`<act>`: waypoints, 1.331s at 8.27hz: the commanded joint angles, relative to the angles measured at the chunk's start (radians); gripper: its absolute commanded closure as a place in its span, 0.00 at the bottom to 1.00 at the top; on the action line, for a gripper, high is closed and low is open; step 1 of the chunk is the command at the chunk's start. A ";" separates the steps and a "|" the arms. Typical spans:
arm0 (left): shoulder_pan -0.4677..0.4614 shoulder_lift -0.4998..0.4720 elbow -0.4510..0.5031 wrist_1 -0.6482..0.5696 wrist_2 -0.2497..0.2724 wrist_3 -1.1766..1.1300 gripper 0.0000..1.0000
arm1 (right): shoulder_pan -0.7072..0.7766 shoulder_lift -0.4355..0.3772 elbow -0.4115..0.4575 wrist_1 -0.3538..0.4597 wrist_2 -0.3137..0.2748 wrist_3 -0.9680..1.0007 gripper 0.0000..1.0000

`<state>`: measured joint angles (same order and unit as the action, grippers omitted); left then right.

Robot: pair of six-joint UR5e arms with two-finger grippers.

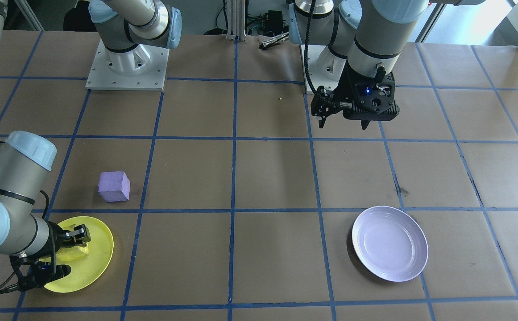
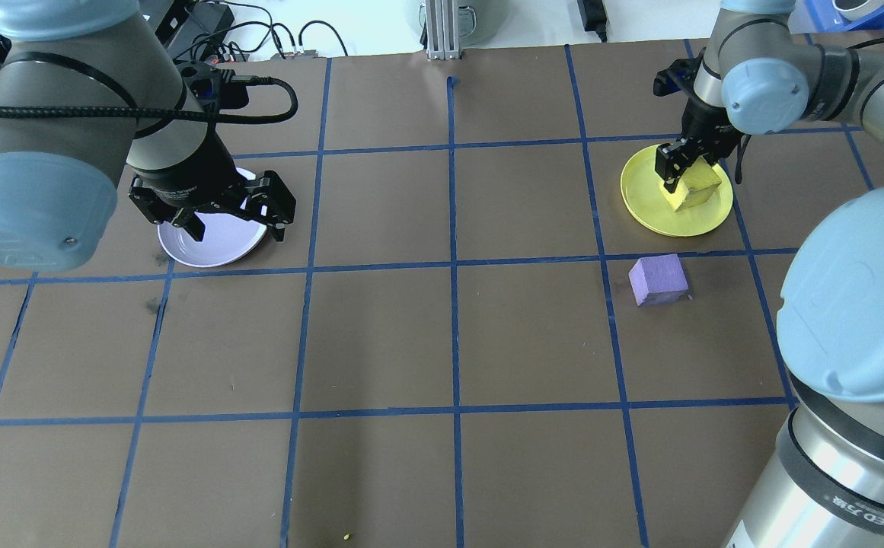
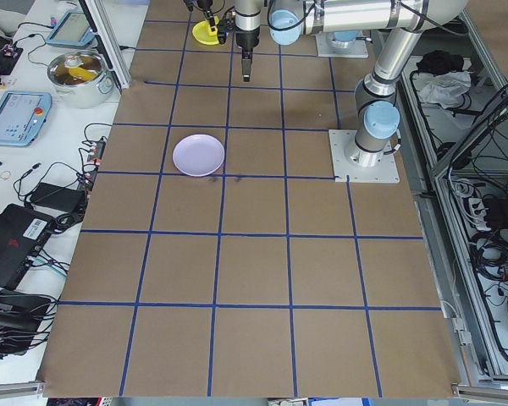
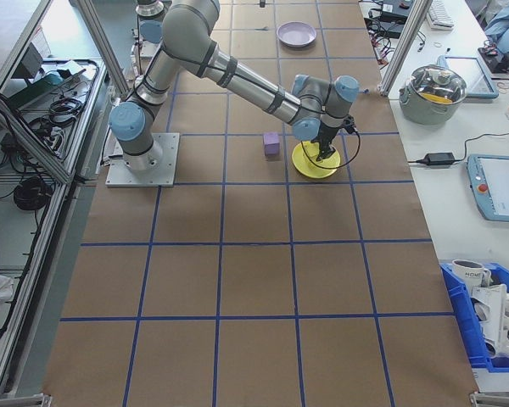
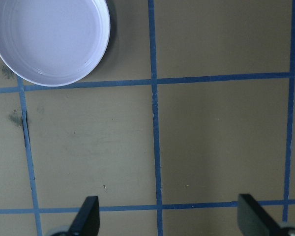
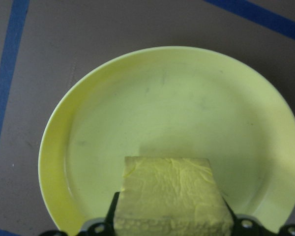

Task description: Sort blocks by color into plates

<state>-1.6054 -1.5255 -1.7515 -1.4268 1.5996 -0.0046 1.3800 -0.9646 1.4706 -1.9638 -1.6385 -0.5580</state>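
The yellow block rests low in the yellow plate, between the fingers of my right gripper, which is letting go of it. The right wrist view shows the same block filling the gap between the fingers over the plate's floor. The purple block lies on the table just beside the yellow plate, on the robot's side of it. My left gripper hangs open and empty above the table, well off from the lavender plate, on the robot's side of it, which holds nothing.
Brown paper with a blue tape grid covers the table. The arms' base plates stand along the robot's side. A tiny yellow crumb lies near the robot's side. A bench with a pot and tablets flanks the table across from the robot.
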 commanded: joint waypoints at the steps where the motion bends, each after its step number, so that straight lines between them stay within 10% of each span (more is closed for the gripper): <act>1: 0.005 0.001 0.000 0.000 0.000 0.000 0.00 | -0.002 -0.005 0.028 -0.032 -0.007 -0.025 0.00; 6: 0.008 -0.001 0.000 0.000 -0.001 0.000 0.00 | 0.004 -0.213 0.080 0.259 0.002 0.097 0.00; 11: 0.008 0.001 0.000 0.000 0.002 0.000 0.00 | 0.023 -0.283 0.387 0.060 0.011 0.319 0.00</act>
<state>-1.5969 -1.5247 -1.7518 -1.4266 1.6011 -0.0046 1.3881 -1.2416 1.7564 -1.8264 -1.6294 -0.2875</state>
